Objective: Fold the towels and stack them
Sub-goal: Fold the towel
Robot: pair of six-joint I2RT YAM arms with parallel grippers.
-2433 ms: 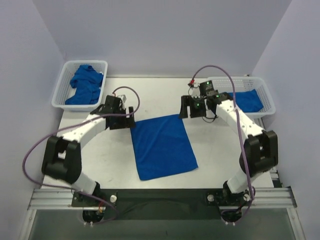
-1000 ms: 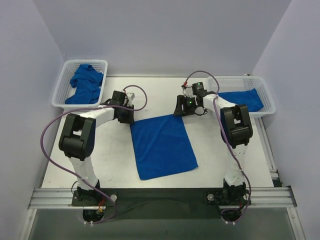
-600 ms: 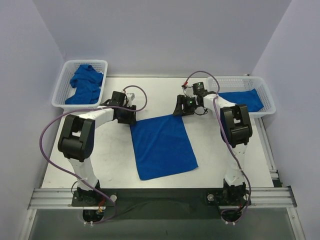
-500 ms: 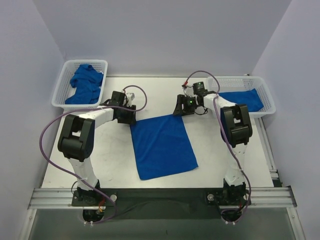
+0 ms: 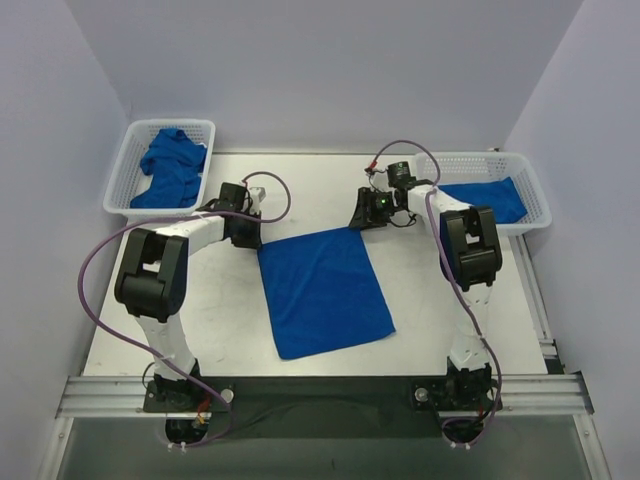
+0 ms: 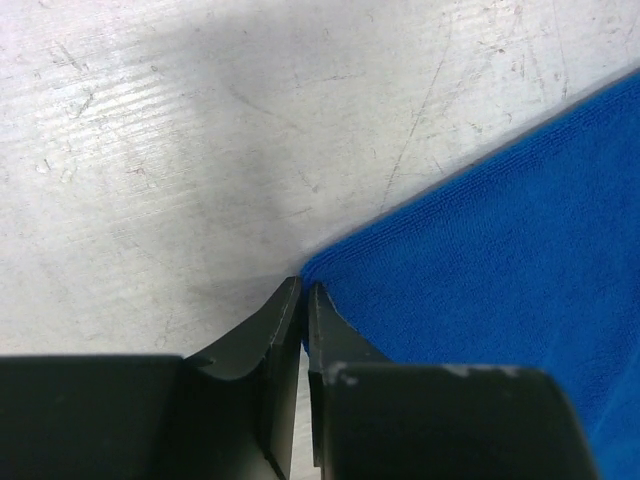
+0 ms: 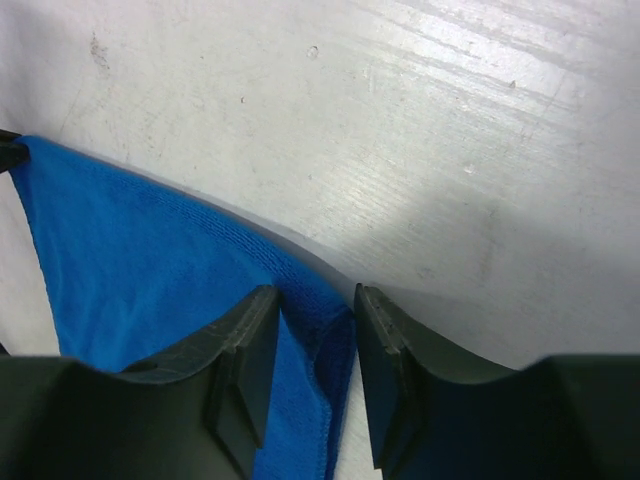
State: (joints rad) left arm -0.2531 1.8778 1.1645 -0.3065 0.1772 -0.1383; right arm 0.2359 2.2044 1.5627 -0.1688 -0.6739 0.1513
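Top view: spread towel [image 5: 325, 290] lies flat mid-bench [image 5: 200, 310], slightly skewed, long sides running near-to-far. Left hand [image 5: 255, 242] sits at its far-left corner and right hand [image 5: 360, 225] at its far-right corner, both arms reaching in from the sides. Left basket [image 5: 120, 190] at the far-left corner of the bench holds crumpled towels [image 5: 170, 170]. Right basket [image 5: 500, 165] at far right holds a folded towel [image 5: 490, 200] lying flat.

Left wrist: left hand [image 6: 302, 288] has its fingers [image 6: 280, 320] all but together, with only a thin slit between them. The tips are right at the spread towel's [image 6: 480, 260] corner, and the right-side finger overlaps the cloth edge. Can't tell if any cloth is actually caught in the slit. Scratched bare bench fills the rest of the view.

Right wrist: right hand [image 7: 316, 300] has its fingers [image 7: 245, 360] apart, straddling the spread towel's [image 7: 150, 270] corner. The hem is ridged up in the gap, right up against the inner faces. Firm clamp or not, can't tell. The cloth runs off to the left and bare bench lies beyond.
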